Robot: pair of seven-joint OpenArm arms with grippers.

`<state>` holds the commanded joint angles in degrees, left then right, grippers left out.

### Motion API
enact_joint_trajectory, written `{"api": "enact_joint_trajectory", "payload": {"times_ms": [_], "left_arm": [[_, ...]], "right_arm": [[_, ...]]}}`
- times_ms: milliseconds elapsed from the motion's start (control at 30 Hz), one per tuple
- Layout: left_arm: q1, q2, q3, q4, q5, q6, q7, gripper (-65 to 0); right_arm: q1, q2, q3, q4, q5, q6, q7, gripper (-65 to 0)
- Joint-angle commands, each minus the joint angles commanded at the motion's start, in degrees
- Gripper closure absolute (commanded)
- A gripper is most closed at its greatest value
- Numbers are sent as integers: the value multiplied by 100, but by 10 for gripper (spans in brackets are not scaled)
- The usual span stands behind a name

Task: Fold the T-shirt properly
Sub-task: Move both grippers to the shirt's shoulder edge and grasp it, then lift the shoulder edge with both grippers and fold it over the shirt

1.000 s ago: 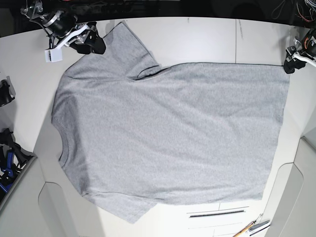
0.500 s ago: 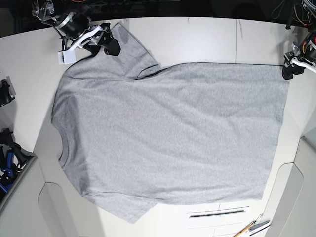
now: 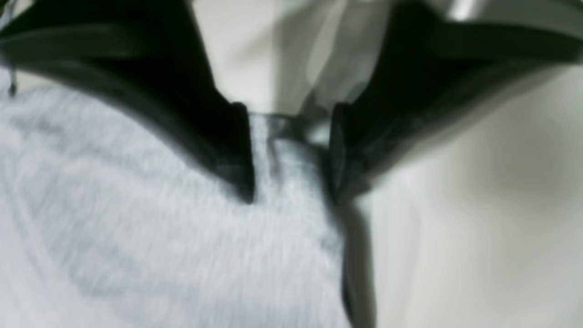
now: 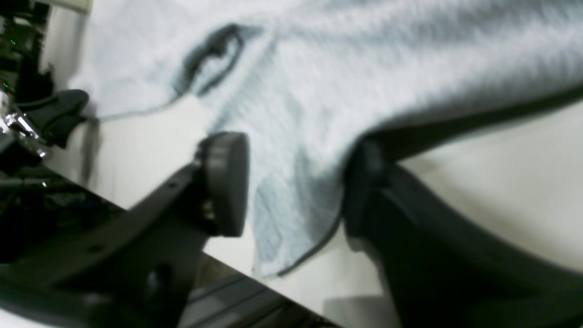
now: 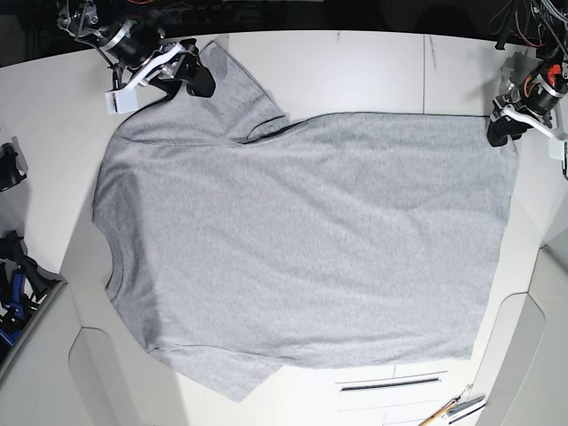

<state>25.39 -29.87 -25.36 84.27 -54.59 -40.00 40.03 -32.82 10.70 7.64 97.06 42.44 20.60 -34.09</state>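
The light grey T-shirt (image 5: 302,240) lies spread flat on the white table (image 5: 355,71), plain side up, with the neck to the left and the hem to the right. My right gripper (image 5: 197,78) is at the far sleeve. In the right wrist view its jaws (image 4: 296,187) stand wide apart, with the sleeve's edge (image 4: 291,218) between them. My left gripper (image 5: 499,129) is at the far hem corner. In the left wrist view its black fingers (image 3: 291,155) stand on either side of the shirt's corner (image 3: 278,182), with a gap showing.
The table's dark back edge runs just behind both grippers. Black and blue gear (image 5: 13,293) sits at the left edge. A pencil and small tools (image 5: 453,410) lie at the front right. A slot (image 5: 390,383) shows in the table below the shirt.
My right gripper has moved right, from beside the sleeve onto its edge. My left gripper has moved left and a little down onto the hem corner. The shirt has not shifted.
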Motion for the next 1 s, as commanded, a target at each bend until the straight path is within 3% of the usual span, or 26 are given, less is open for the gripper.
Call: {"api": "enact_joint_trajectory", "payload": {"times_ms": [33,67,100,133,233,433,533,600,733,833,1000], "left_arm": [[0,0,0,0,0,0,-22,-12],[0,-4,0,0,0,0,-17,0],[0,-4,-7,0,-7,0,-13,0],[0,-4,-7,7,-33,0,2,0],[2,-59,-28,28,-332,0,249,0],[37,-63,-577,398,-501,0,765,0],[70,-61,-894,619,-750,0,1174,0],[155,-63,-916,686,-944,0,1436,0],[538,-63,-944,944,-1132,0,1416,0],[817,-61,-1143,1106,-1261,0,1360,0],[909,-59,-1290,1145,-1635,0,1661,0]], "right_arm": [[15,-39,0,0,2,55,2,-96],[52,-79,0,2,2,138,0,-28],[72,-111,0,2,2,214,-2,0],[72,-140,0,2,4,378,-2,0],[57,-216,35,59,2,1080,-37,0],[17,-229,308,492,9,1117,-376,0],[-72,-201,625,911,35,1119,-807,0],[-140,-184,791,1067,203,1213,-1097,0],[-284,-184,1252,1176,636,1244,-1567,0],[-518,-184,1731,1176,951,1285,-1572,0],[-645,-184,2299,1176,1425,1377,-1757,0]]}}
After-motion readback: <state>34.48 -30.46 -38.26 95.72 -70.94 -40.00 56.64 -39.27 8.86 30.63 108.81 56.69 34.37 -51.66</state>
